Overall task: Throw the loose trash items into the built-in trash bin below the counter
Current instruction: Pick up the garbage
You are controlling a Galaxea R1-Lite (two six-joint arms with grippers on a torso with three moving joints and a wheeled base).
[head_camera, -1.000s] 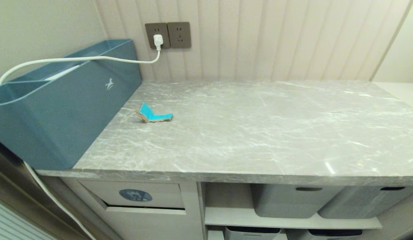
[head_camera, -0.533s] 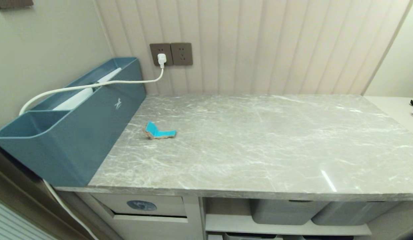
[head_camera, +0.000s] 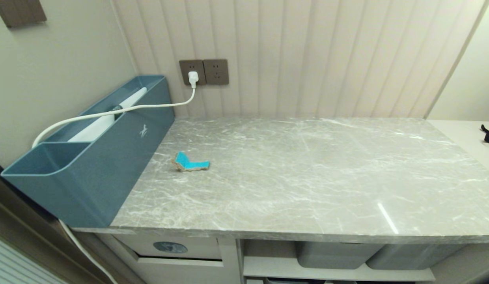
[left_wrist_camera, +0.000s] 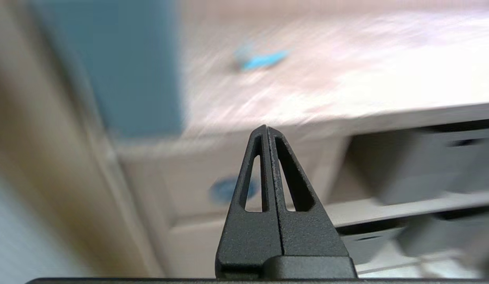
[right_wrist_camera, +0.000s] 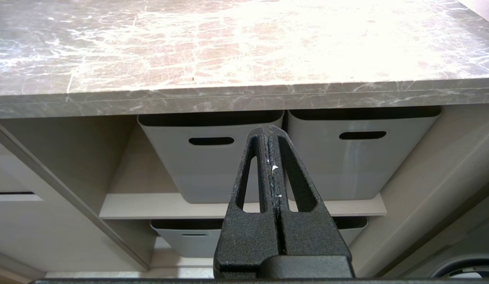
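Left wrist view blurs the trash scrap [left_wrist_camera: 260, 60]; left gripper [left_wrist_camera: 267, 132] and right gripper [right_wrist_camera: 267, 132] both pressed together, empty.

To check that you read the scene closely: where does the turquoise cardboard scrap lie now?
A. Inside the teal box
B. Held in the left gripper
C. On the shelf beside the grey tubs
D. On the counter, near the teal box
D: the scrap lies flat on the counter, a little way from the teal box, and both the left gripper and the right gripper are shut and empty.
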